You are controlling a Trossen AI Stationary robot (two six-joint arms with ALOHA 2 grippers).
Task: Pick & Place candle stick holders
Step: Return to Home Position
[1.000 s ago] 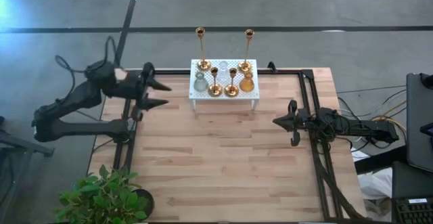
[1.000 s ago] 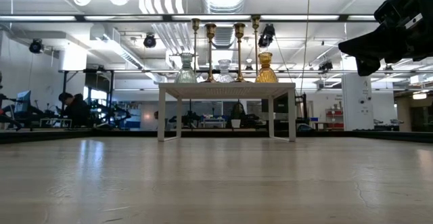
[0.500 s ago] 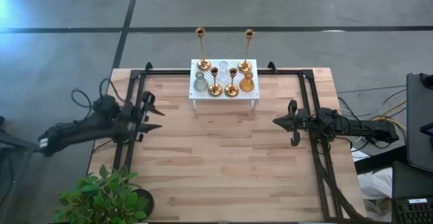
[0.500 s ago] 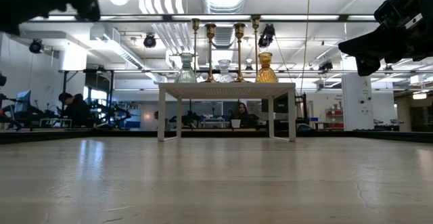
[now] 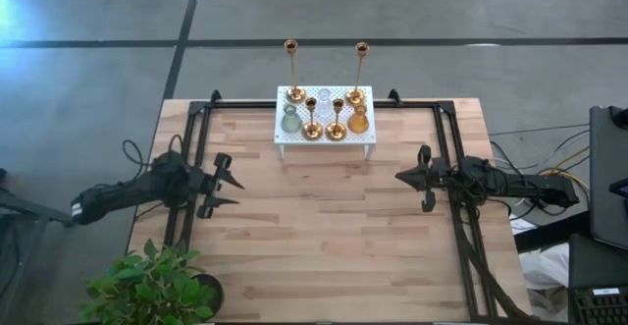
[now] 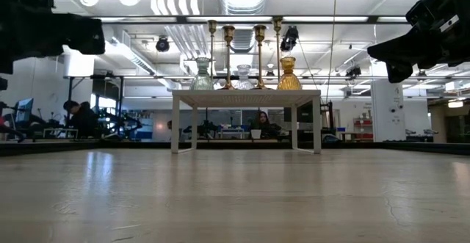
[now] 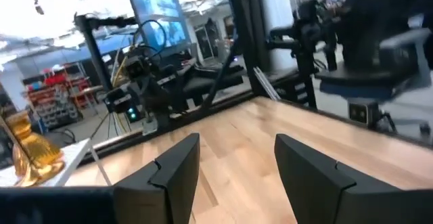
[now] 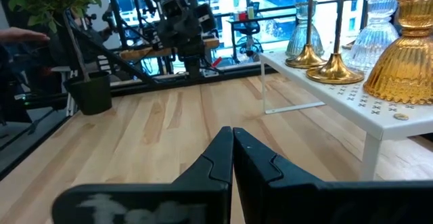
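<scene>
Seven candle stick holders stand on their bases on a white perforated stand (image 5: 365,139) at the table's far middle. They are two tall brass sticks (image 5: 291,70) (image 5: 360,70), two short brass ones (image 5: 312,119) (image 5: 337,119), a grey-green glass (image 5: 291,121), a clear glass (image 5: 323,99) and an amber glass (image 5: 358,121). My left gripper (image 5: 237,192) is open and empty at the table's left side, its fingers (image 7: 179,166) apart. My right gripper (image 5: 400,176) is shut and empty at the right side, pointing left, and it also shows in the right wrist view (image 8: 232,143).
A potted plant (image 5: 152,286) stands at the near left corner. Black frame rails (image 5: 191,148) (image 5: 453,138) run along the table's left and right sides. Bare wooden table (image 5: 324,227) lies between the two grippers. People sit in the room behind (image 6: 77,118).
My left gripper has swung down and toward the table's near edge, from beside the stand's left end to well above the left side. It stays open. The holders and my right gripper have kept still.
</scene>
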